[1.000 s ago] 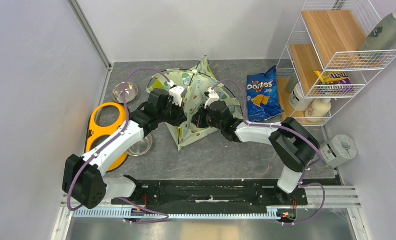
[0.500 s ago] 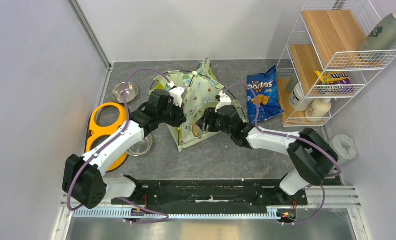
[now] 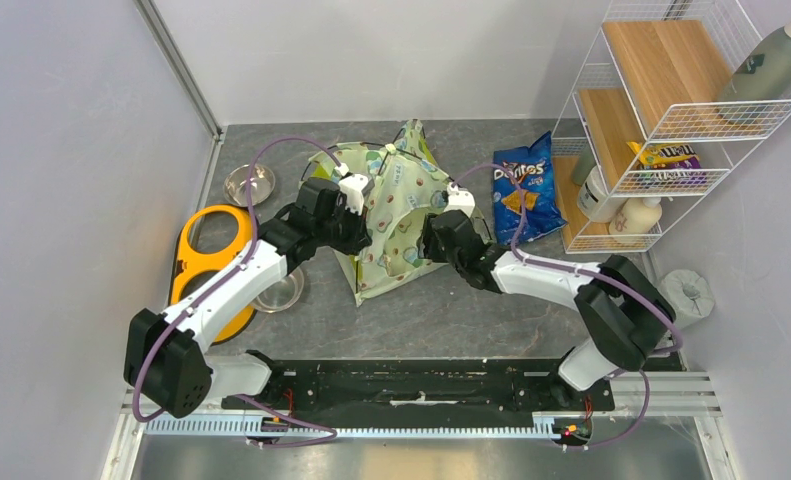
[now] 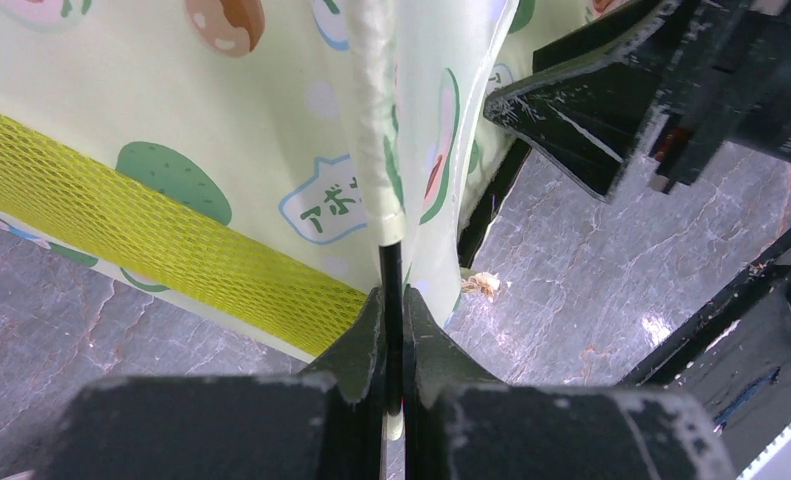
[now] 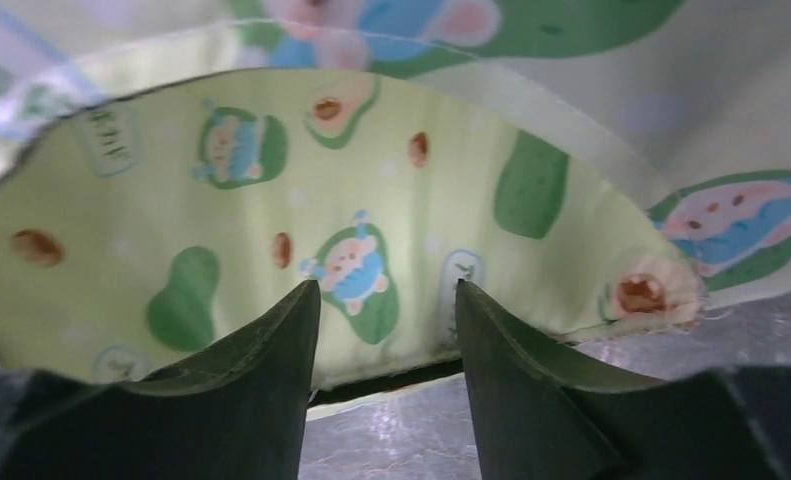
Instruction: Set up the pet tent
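Note:
The pet tent (image 3: 399, 200), pale cream-green with an avocado print, stands half raised in the middle of the grey floor, with thin black poles arching at its back. My left gripper (image 3: 361, 232) is at the tent's left side. In the left wrist view this gripper (image 4: 392, 296) is shut on a black pole (image 4: 392, 262) where it comes out of a fabric sleeve, next to a lime mesh panel (image 4: 141, 235). My right gripper (image 3: 421, 243) is at the tent's right side. It (image 5: 386, 292) is open, with its fingertips just short of the printed fabric (image 5: 221, 200) and nothing between them.
A Doritos bag (image 3: 522, 186) lies right of the tent. A white wire rack (image 3: 661, 120) with bottles and snacks stands at the far right. An orange feeder (image 3: 209, 262) and two steel bowls (image 3: 249, 183) (image 3: 281, 291) are on the left. The right arm (image 4: 621, 100) shows in the left wrist view.
My right gripper has opened, let go of the tent and drawn back to the right. The tent fabric has shifted slightly to the right. The left gripper has kept its hold.

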Controlling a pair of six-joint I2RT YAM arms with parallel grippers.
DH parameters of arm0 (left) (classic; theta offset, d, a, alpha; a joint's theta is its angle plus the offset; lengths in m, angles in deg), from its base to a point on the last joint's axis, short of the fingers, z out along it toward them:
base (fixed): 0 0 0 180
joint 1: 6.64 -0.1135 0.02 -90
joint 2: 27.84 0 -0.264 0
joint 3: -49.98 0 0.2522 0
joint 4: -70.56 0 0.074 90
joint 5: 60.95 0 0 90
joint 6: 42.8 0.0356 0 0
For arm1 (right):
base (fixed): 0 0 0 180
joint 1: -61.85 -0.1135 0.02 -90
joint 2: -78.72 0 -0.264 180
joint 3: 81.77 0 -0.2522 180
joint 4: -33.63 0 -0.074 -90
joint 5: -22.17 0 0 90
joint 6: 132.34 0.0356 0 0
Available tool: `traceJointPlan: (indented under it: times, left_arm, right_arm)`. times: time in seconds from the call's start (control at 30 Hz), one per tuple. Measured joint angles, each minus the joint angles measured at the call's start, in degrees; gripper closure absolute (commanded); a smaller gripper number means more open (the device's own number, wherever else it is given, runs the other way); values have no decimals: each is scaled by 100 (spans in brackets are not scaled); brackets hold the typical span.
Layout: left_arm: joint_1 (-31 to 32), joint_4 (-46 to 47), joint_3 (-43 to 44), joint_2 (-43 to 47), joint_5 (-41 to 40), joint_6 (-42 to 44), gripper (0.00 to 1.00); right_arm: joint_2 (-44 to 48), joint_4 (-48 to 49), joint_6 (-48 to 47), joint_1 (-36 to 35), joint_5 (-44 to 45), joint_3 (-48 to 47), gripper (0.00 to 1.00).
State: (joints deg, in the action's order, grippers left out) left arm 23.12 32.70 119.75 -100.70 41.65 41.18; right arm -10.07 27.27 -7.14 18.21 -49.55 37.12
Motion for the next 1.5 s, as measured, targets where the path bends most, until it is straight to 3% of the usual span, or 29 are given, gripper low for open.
traceJointPlan:
  times: [0.4, 0.6, 0.7, 0.8, 0.9, 1.0, 1.17, 1.37, 1.5]
  left_arm:
    - [0, -76, 44, -92, -7, 2, 98]
    - [0, -175, 133, -179, -39, 2, 98]
    - [2, -306, 225, -179, -46, 4, 98]
    - [2, -385, 286, -188, -48, 7, 98]
    - [2, -450, 319, -216, -48, 11, 98]
    - [2, -481, 328, -267, -57, 13, 98]
    - [2, -496, 332, -291, -57, 13, 98]
    - [2, -533, 365, -291, -52, 13, 98]
    - [2, -544, 372, -282, -44, 15, 98]
  right_arm:
    - [-1556, -498, -481, -17, 1010, -881, 48]
    - [-1810, -660, -780, -61, 1851, -1130, 52]
    - [-1853, -793, -833, -63, 2365, -1156, 50]
    - [-1755, -828, -938, -66, 2358, -1115, 40]
    - [-1287, -837, -986, -55, 1856, -855, 33]
    - [-619, -831, -944, -37, 1263, -643, 32]
    - [267, -529, -970, -7, -127, -444, 44]
    - [562, 118, -1276, -2, -2520, 149, 43]
    - [560, 188, -1414, -55, -3416, 197, 43]
